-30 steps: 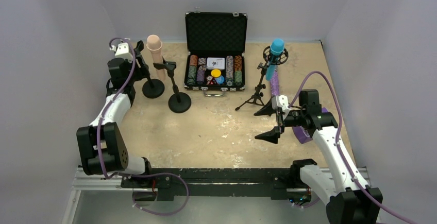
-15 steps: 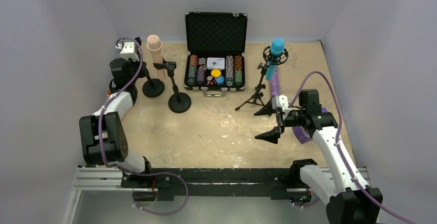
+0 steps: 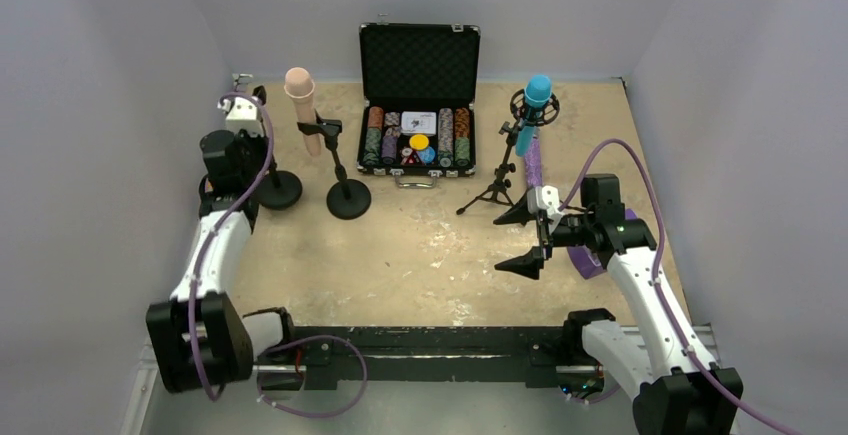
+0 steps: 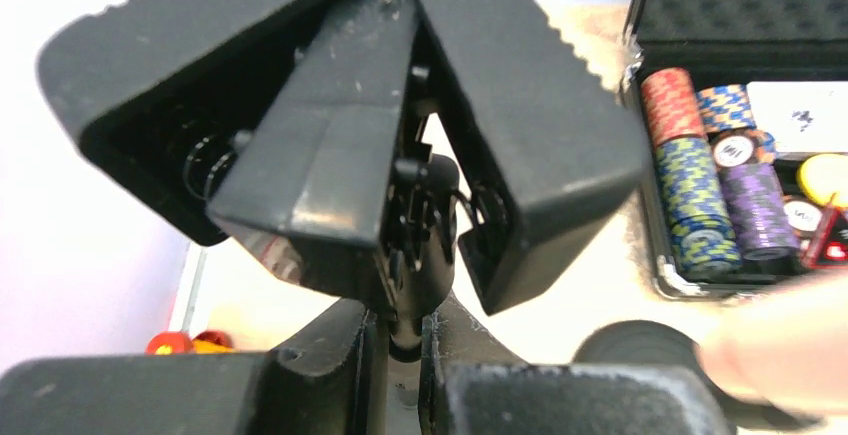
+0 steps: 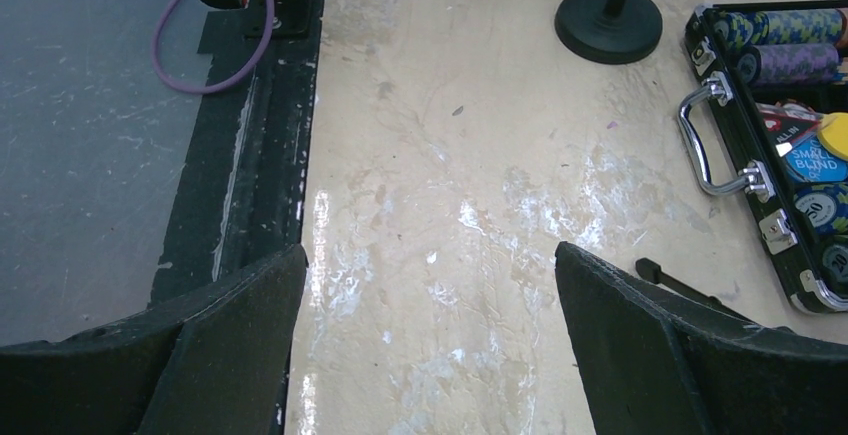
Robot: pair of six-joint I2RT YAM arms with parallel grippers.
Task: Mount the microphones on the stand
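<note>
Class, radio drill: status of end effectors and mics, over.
Left end effector shut on left stand. Right end effector open, empty. Blue mic on tripod, purple mic on table. Nothing blocks.

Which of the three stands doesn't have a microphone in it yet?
The leftmost round-base stand, gripped by the left gripper. The other round-base stand carries a beige microphone, the tripod a blue microphone.

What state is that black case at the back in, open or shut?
Open. The black case has its lid standing upright at the back, and rows of poker chips show inside.
</note>
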